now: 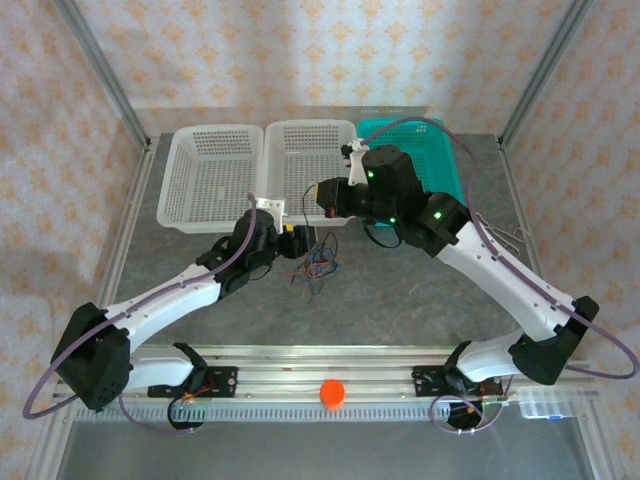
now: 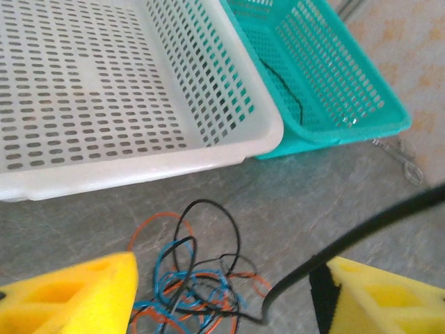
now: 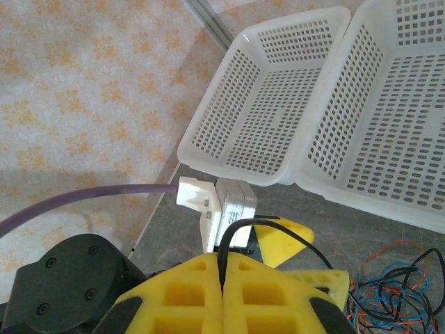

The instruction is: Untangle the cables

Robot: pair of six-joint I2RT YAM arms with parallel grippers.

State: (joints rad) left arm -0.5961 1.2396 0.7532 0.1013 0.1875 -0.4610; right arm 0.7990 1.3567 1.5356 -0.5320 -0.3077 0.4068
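Yellow and nearest the lens, my left fingers (image 2: 69, 296) stand apart at the bottom of the left wrist view. A slack black cable (image 2: 361, 226) runs through the gap between them, close to one finger; I cannot tell whether it touches. Just beyond, the cables (image 2: 201, 292) lie as a loose tangle of thin black, red and blue loops on the grey tabletop (image 2: 334, 188), just in front of the white basket (image 2: 139, 156). My right fingers (image 3: 222, 292) are pressed together, clamped on the black cable, which loops up out of their seam. Seen from overhead, both sets of fingers sit close beside the tangle.
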